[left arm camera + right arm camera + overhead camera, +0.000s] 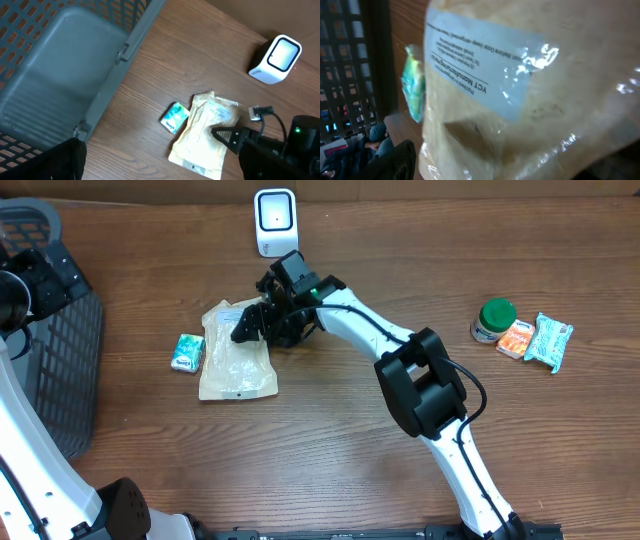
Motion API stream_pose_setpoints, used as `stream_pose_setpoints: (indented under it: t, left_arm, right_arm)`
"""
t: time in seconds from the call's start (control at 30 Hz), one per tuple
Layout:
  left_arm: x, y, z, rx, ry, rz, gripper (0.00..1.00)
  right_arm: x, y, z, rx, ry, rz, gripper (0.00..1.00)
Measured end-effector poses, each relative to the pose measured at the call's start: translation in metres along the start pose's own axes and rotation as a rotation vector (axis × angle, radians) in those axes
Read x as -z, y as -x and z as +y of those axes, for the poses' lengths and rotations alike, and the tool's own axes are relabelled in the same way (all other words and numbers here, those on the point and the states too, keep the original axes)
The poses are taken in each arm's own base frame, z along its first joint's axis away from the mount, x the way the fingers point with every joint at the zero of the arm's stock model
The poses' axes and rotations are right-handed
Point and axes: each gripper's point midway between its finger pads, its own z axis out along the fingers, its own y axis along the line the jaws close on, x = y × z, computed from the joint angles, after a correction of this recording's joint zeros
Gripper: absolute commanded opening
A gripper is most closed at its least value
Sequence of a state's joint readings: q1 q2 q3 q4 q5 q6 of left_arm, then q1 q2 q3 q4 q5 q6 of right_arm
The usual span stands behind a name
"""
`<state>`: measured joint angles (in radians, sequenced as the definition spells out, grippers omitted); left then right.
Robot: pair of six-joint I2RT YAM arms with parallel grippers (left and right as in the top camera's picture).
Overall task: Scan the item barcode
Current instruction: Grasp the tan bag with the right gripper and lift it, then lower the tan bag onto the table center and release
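Right arm extended, right hand (250,325) angled down, grip unclear; left hand (40,275) spread wide.

Even overhead light, soft short shadows, overhead view sharp, right wrist view blurred close-up, glare on pouch (547,54).

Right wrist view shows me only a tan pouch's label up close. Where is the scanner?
Observer: The white scanner stands beyond the pouch, near the table's far edge.
Operator: Is the pouch lifted?
Observer: Overhead, it seems to lie flat, with the right pincer over the corner nearest the scanner. I cannot tell if it grips.
Operator: Any other items?
Observer: A green-lidded jar, an orange packet and a teal packet sit far right.
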<state>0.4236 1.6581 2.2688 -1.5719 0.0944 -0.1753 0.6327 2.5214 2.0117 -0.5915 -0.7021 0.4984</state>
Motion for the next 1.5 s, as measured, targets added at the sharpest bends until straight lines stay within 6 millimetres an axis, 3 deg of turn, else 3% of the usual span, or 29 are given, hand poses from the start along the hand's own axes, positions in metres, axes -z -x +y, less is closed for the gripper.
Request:
stream_pose_setpoints:
  t: [0.1, 0.3, 0.4, 0.5, 0.83, 1.0, 1.1, 1.23, 1.33, 1.4, 1.5]
  left_arm:
    - [0.000, 0.000, 0.000, 0.000, 0.000, 0.000, 1.00]
    - [0.000, 0.000, 0.000, 0.000, 0.000, 0.000, 0.99]
    - [0.000, 0.000, 0.000, 0.000, 0.000, 0.000, 0.99]
    - [0.000, 0.000, 0.000, 0.000, 0.000, 0.000, 0.99]
    - [0.000, 0.000, 0.000, 0.000, 0.000, 0.000, 1.00]
    - [0.000, 0.000, 0.000, 0.000, 0.000, 0.000, 1.00]
    - [0.000, 0.000, 0.000, 0.000, 0.000, 0.000, 1.00]
    - [0.000, 0.000, 0.000, 0.000, 0.000, 0.000, 0.99]
    - [0.000, 0.000, 0.000, 0.000, 0.000, 0.000, 1.00]
    - [0.000, 0.000, 0.000, 0.000, 0.000, 0.000, 0.99]
    - [0.000, 0.000, 0.000, 0.000, 0.000, 0.000, 1.00]
  right_arm:
    - [-0.014, -0.002, 0.012, 0.037, 0.038, -0.021, 0.67]
    - [-0.036, -0.021, 0.021, 0.015, 0.036, -0.006, 0.33]
    - [-0.038, -0.025, 0.018, -0.004, 0.023, -0.001, 0.22]
    - [-0.037, -0.025, 0.013, -0.029, 0.016, 0.001, 0.04]
    - [-0.012, -0.024, -0.008, -0.083, 0.038, 0.055, 0.04]
    - [0.039, -0.032, -0.027, -0.106, -0.140, 0.062, 0.04]
    - [0.086, -0.035, -0.029, -0.079, -0.292, 0.029, 0.04]
    - [0.161, -0.043, -0.023, -0.018, -0.562, -0.059, 0.04]
    - [0.210, -0.057, -0.035, 0.013, -0.845, -0.087, 0.04]
    - [0.231, -0.067, -0.048, 0.029, -1.025, -0.076, 0.04]
    - [0.242, -0.068, -0.063, 0.054, -1.196, -0.079, 0.04]
